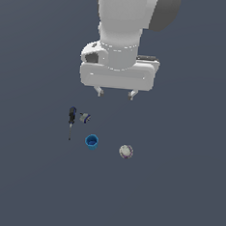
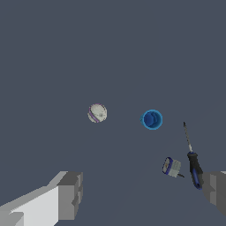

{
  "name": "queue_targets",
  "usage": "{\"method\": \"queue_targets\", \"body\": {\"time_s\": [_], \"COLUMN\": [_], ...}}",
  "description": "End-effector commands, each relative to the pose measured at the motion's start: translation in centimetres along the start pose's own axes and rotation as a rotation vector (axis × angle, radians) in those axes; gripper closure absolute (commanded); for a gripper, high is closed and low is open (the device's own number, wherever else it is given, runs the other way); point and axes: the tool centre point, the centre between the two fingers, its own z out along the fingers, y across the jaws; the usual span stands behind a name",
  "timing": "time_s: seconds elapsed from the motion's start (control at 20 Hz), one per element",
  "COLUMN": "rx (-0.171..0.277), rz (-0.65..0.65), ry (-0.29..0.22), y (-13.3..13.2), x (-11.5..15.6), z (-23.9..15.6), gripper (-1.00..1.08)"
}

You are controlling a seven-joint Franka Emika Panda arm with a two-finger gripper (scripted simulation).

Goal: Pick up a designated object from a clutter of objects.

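The small bright blue round cup (image 1: 91, 141) stands upright on the dark floor, and shows from above in the wrist view (image 2: 152, 119). The whitish ball (image 1: 125, 151) lies to its right in the exterior view (image 2: 97, 113). The black-handled screwdriver (image 1: 72, 117) and the small grey-blue piece (image 1: 85, 117) lie beyond the cup (image 2: 192, 161) (image 2: 171, 167). My gripper (image 1: 115, 93) is open and empty, hanging well above the floor, behind the clutter. Its two fingers (image 2: 70, 194) frame the wrist view.
The white arm body (image 1: 122, 38) fills the upper middle of the exterior view. The dark grey floor (image 1: 176, 188) stretches around the four items.
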Motion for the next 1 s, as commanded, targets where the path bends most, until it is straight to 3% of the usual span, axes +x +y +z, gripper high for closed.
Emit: {"method": "queue_targets", "body": {"time_s": [0.0,0.45,0.95], "rx": [0.0,-0.007,-0.008], "rz": [0.0,0.053,0.044], "ry": [0.0,-0.007,-0.008], "y": [0.0,3.2,3.3], "x": [0.0,0.2,0.3], "z": [0.0,1.2,1.5], "gripper": [-0.92,-0.92,-0.92]}}
